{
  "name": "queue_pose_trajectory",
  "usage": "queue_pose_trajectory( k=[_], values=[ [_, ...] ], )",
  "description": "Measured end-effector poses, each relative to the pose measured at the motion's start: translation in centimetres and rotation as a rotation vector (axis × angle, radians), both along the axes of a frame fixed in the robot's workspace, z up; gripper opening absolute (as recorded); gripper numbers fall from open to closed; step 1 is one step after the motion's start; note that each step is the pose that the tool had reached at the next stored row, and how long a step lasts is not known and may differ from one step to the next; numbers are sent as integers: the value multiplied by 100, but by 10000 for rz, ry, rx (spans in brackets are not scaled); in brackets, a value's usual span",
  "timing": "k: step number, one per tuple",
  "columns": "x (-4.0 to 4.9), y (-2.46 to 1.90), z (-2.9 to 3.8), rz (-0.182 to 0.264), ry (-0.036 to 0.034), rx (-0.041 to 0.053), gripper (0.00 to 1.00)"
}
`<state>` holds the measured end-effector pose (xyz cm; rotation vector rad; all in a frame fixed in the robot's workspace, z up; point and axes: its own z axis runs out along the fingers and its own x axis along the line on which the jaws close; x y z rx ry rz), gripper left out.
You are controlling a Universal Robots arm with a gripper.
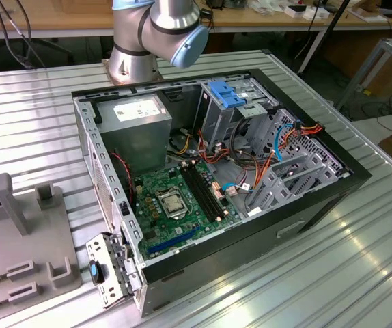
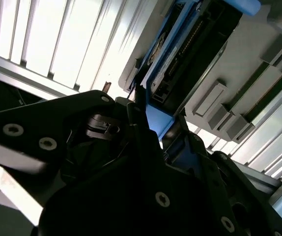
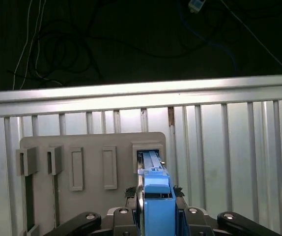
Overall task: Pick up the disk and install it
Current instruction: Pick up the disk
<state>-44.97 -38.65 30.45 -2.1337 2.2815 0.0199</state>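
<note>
Gripper (image 3: 157, 197) clamped on the disk (image 3: 151, 163), jaws gripping its blue rails. Disk is on edge, long axis running straight from the gripper into a slot of the grey holder (image 3: 92, 142). Open PC case (image 1: 305, 198) stands well apart.

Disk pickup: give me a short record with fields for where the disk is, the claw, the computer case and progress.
disk: the disk stands in a slot of the grey holder, blue rail showing in both wrist views
claw: the claw is at the disk's blue end; it grips the blue rails
case: the computer case lies open on the metal table, motherboard exposed
progress: disk not yet installed
</note>
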Motion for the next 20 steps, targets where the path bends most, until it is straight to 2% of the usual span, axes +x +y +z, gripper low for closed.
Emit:
queue_pose_trajectory(
  k=[4, 11, 20],
  values=[
    [0, 0, 0, -14, 0, 0, 37],
    [0, 0, -9, 432, 0, 1, 37],
    [0, 0, -9, 440, 0, 0, 37]
  ],
)
